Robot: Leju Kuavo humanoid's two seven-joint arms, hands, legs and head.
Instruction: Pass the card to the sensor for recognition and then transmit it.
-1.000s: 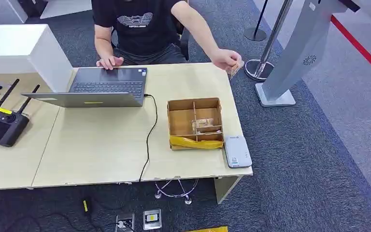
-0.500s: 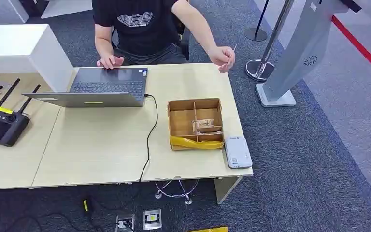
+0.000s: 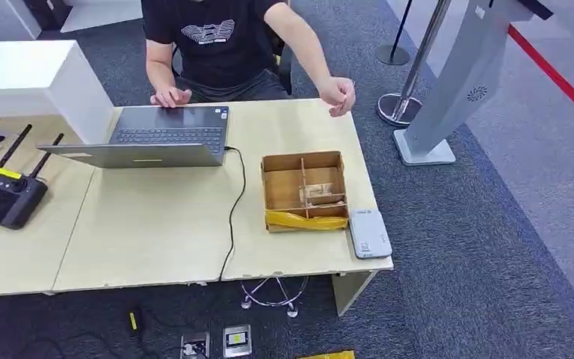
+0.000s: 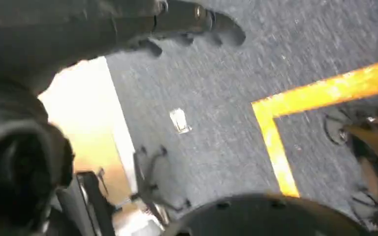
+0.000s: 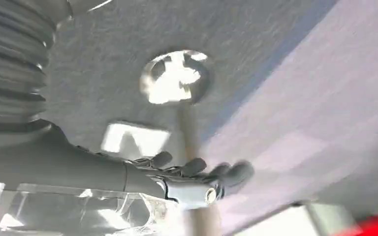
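Sitting near the front right corner of the light wooden table (image 3: 157, 232) is the divided cardboard box (image 3: 303, 190), which serves as the landmark. A white sensor (image 3: 368, 233) lies flat just beside the box, at the table's right edge, and a card (image 3: 320, 193) rests inside one of the box's compartments. Beyond the box, a person (image 3: 217, 37) sits behind the table, one hand (image 3: 170, 96) on an open laptop (image 3: 161, 136), the other raised hand (image 3: 338, 95) above the table's far right corner; whether it holds anything I cannot tell. A black controller (image 3: 4, 191) lies well apart from the box, at the table's far left. The left hand (image 4: 177, 22) hangs over grey carpet, fingers stretched out side by side, holding nothing. The right hand (image 5: 197, 174) is swinging upward, nearly level, with fingers extended and empty, though blurred.
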